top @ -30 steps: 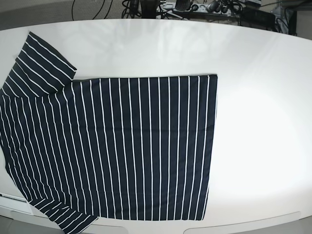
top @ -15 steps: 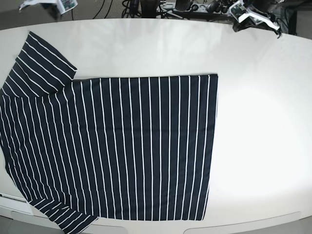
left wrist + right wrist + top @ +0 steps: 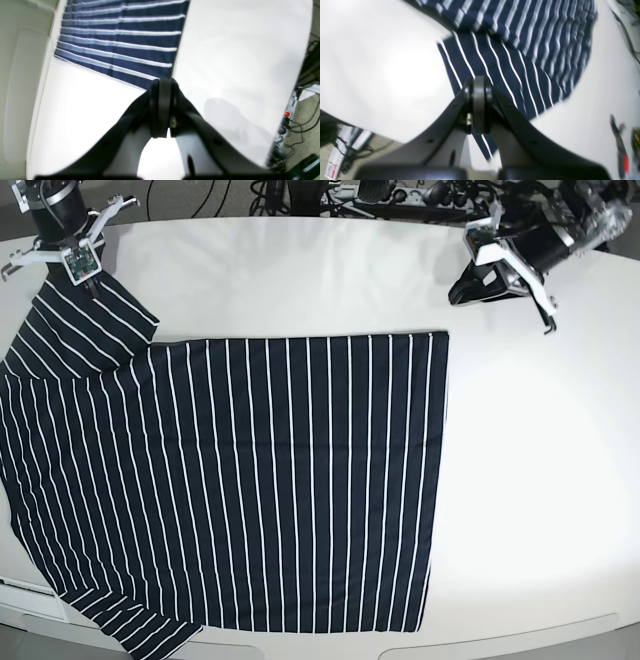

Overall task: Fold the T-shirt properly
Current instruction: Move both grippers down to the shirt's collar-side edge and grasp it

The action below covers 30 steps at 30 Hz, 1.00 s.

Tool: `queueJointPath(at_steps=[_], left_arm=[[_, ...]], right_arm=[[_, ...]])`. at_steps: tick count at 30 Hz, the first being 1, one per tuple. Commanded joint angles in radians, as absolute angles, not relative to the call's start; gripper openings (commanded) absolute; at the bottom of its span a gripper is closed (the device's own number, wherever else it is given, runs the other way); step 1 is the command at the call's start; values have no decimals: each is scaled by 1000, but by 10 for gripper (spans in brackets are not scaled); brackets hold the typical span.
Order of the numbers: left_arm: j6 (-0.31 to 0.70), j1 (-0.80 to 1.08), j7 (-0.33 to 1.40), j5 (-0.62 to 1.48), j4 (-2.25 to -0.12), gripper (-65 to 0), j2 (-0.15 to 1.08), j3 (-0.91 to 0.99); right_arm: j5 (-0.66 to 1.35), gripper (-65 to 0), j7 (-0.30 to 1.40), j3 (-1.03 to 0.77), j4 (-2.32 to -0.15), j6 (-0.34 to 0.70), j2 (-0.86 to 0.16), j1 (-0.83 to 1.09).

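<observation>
The T-shirt (image 3: 250, 480), dark navy with thin white stripes, lies spread flat on the left part of the white table (image 3: 540, 480). Its hem runs down right of the middle and one sleeve points to the far left corner. My left gripper (image 3: 475, 285) is shut and empty over bare table, just behind the shirt's far hem corner. In the left wrist view the gripper (image 3: 163, 85) has its jaws together, with the shirt (image 3: 120, 37) ahead. My right gripper (image 3: 88, 278) is shut and empty above the far sleeve. In the right wrist view it (image 3: 478, 83) hangs over striped cloth (image 3: 520, 50).
Cables and power strips (image 3: 400, 195) lie behind the table's far edge. The table's curved front edge (image 3: 500, 642) runs close under the shirt's near side. Bare white table lies right of the hem.
Both arms have come into the base view from the back and moved toward the table, the left near the hem corner, the right over the far sleeve. The shirt has not moved.
</observation>
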<state>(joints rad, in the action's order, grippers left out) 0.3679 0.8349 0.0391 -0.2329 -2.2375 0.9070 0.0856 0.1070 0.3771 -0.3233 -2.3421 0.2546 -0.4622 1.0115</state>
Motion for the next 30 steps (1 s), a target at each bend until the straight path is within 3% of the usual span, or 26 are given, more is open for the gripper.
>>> queueJointPath(at_steps=[1,3,7,8,14,18,20,30], left_arm=[[372,824,3,-228,-2234,-650,931,92],[389,797,-35,-228,-2200,-650,951,92],[416,766,-98,-228,-2128,-324,987,92],[418,767,-122,-228,-2114,-295,989,91],[433,689,-130,-273,-2054,-294,1023,-27],[393,563,-131,-382,-1973,-294,1039,-191],[360,487,-131,-425,-1923,-294,1039,-284],[295,184,-127,-526,-1795,-294,1021,-665]], right_arm=[[109,-650,359,-328,-2356,259,-469,1009],[109,-650,359,-328,-2356,273,-469,991],[109,-650,358,-327,-2356,281,-469,981],[118,-650,359,-327,-2356,304,-469,981],[157,-647,359,-327,-2304,393,-468,952],[157,-413,361,-327,-2304,413,-468,951],[157,-342,363,-327,-2304,407,-468,950],[158,-333,406,-327,-2304,400,-460,953]])
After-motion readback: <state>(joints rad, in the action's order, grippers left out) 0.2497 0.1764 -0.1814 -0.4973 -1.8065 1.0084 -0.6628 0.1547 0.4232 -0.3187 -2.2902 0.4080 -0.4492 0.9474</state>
